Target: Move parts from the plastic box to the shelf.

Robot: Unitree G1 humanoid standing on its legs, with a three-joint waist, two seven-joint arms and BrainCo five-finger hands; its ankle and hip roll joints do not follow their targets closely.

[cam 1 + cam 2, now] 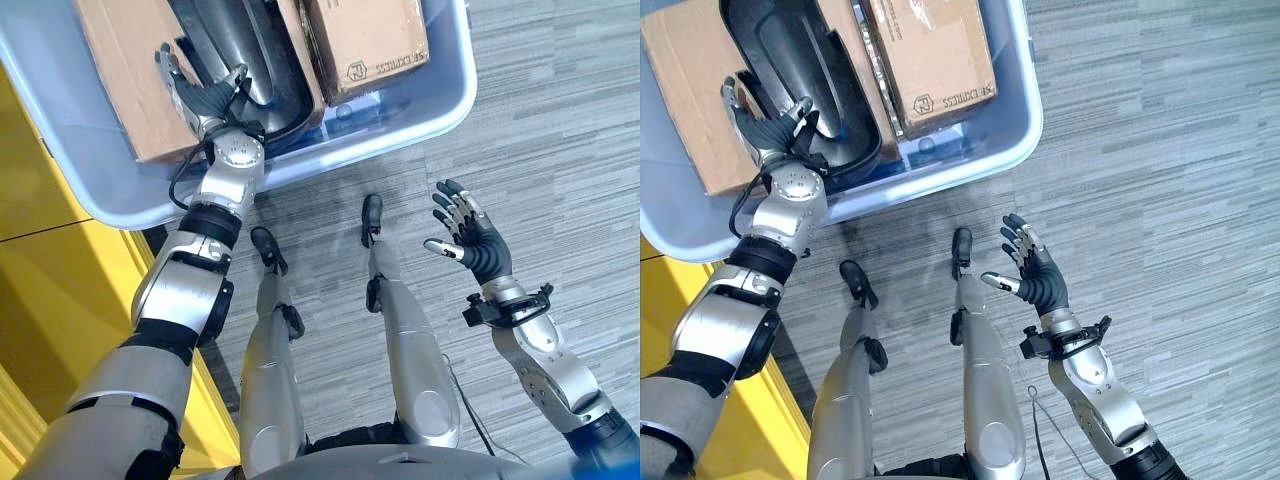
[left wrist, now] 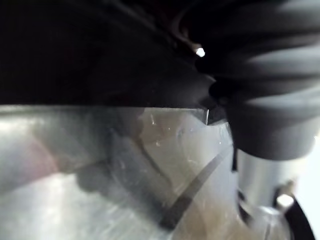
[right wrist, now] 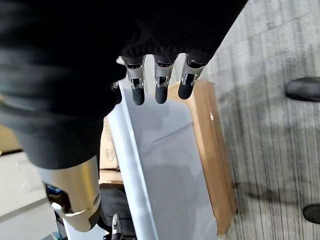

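Inside the plastic box (image 1: 420,105) at far left, a black moulded part (image 1: 805,70) lies on a cardboard box (image 1: 935,60). Left hand (image 1: 205,98) reaches onto it, fingers spread. Right hand (image 1: 470,235) hovers over the floor (image 1: 560,150), fingers straight and spread.

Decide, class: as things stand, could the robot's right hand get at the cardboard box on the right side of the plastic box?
Probably yes. The right hand hangs open over bare floor, outside the plastic box. The cardboard box lies uncovered at that end, with nothing between, though the hand would have to clear the rim.
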